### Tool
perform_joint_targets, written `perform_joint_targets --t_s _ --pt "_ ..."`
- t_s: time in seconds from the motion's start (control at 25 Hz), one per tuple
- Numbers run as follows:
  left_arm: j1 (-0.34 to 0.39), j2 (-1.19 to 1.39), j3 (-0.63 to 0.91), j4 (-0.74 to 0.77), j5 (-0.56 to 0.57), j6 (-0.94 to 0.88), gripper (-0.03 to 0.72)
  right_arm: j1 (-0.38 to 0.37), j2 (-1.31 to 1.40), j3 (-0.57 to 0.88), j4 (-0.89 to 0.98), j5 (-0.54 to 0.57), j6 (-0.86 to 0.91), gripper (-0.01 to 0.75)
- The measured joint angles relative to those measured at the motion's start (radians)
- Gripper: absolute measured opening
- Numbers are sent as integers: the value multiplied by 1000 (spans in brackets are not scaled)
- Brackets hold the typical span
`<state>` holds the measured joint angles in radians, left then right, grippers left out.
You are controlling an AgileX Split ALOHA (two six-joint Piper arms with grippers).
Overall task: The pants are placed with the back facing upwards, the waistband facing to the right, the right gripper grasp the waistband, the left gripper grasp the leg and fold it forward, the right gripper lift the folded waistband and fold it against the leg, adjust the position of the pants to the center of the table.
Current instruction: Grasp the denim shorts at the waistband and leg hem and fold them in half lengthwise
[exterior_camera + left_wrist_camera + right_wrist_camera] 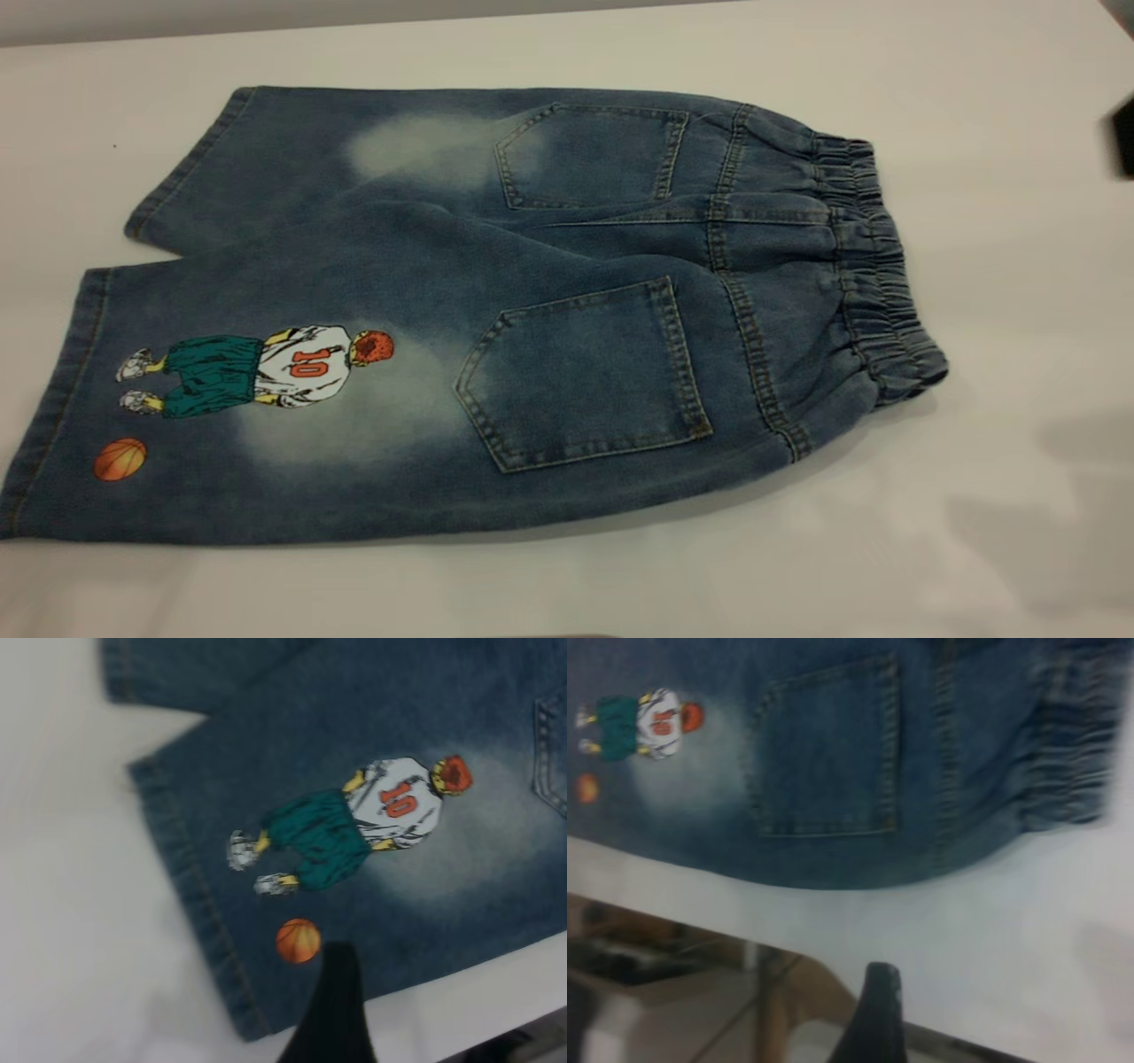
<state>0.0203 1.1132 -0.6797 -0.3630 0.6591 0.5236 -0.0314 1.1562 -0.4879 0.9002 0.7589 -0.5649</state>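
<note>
On the white table the pants lie flat, back side up, long axis running left to right, waistband pointing right. The printed leg lies nearest the camera. One finger of the left gripper hovers over the hem; the right gripper is off the cloth. I cannot tell their opening.

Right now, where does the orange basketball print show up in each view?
Exterior view: basketball print near the hem of the printed leg, at lower left.
Left wrist view, just beyond a black fingertip.
Right wrist view, at the picture's edge.
Shared landmark: the number 10 player print.
</note>
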Motion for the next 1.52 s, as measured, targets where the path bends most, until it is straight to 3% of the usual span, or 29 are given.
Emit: perform_joint_targets --t_s 0.36,0.8,1.52 --pt "-16 222 -7 -184 -89 149 581 0 456 -10 401 -36 -322 601" --pt "-100 277 -11 -260 -115 224 580 0 785 -28 647 -36 -608 591" --pt "-101 277 -11 -265 -119 226 580 0 957 -182 681 -66 -667 589"
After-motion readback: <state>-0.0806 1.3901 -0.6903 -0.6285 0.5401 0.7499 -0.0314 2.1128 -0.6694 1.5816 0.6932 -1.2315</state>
